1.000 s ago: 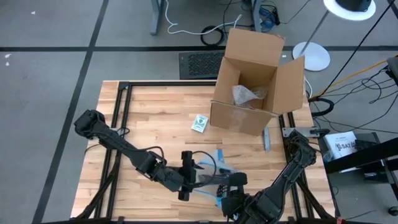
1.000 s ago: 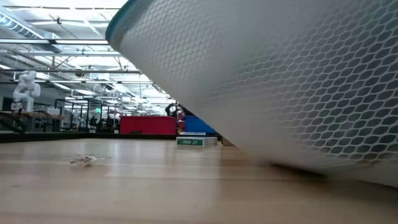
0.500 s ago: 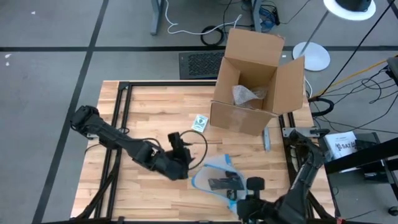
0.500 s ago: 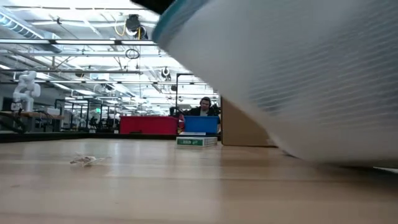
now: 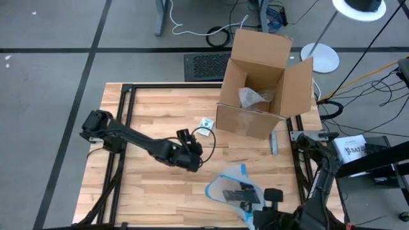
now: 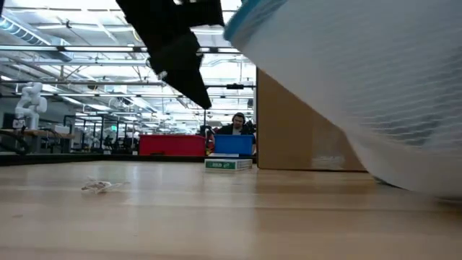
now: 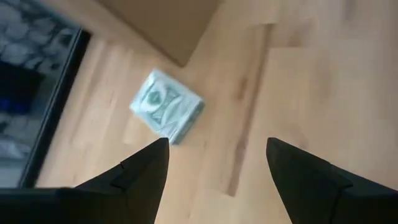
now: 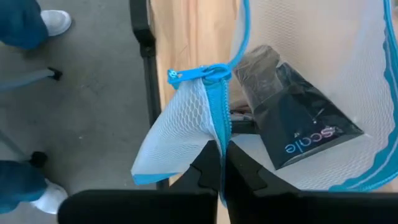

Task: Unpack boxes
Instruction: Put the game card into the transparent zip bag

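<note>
Two pincers are at work over the wooden tabletop (image 5: 160, 115). The right pincer (image 8: 222, 163) is clamped tight on the blue-edged seam of a white mesh pouch (image 8: 186, 134), beside its zipper pull; through the mesh a black packet (image 8: 292, 127) with pale lettering shows inside. In the high view this pouch (image 5: 231, 189) sits at the near edge of the tabletop, right of centre, with the right arm reaching in from the right of it. In the low view the mesh fills the upper right of the picture.

The left pincer (image 7: 214, 165) hangs over the middle of the tabletop with its fingers spread apart and nothing between them. Just beyond its tips lies a small green-and-white pack (image 7: 166, 107), flat on the wood.

Beyond that pack stands the brown cardboard box (image 5: 263, 86), at the far right part of the tabletop, its flaps open, with crumpled clear wrapping (image 5: 254, 97) inside.
</note>
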{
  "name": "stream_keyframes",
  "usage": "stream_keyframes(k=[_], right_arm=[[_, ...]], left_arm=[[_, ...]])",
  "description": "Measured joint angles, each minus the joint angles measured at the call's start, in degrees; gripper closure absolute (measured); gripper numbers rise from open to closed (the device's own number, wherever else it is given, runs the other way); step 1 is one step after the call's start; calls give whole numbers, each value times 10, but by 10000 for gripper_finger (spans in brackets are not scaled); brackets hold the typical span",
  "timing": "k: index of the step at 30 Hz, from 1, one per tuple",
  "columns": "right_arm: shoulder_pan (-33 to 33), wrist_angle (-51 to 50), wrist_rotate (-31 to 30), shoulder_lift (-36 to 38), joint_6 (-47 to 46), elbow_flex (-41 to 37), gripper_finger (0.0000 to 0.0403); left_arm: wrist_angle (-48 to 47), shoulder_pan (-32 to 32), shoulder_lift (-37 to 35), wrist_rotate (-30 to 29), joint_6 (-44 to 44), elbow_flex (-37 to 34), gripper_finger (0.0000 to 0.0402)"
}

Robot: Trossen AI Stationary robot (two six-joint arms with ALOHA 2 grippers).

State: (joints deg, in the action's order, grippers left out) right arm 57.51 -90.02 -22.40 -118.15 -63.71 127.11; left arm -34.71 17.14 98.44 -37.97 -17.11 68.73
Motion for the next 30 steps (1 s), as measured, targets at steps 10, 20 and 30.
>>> stream_keyframes(k=[10,20,30], right_arm=[[13,0,-2,0,-21,0,403],[18,0,-15,0,-23,0,403],[19,0,-17,0,-18,0,403]], left_arm=[[76,-115,52,37,-139,0,128],[157,-203,128,166,-188,2,116],[167,-212,135,164,-200,15,33]])
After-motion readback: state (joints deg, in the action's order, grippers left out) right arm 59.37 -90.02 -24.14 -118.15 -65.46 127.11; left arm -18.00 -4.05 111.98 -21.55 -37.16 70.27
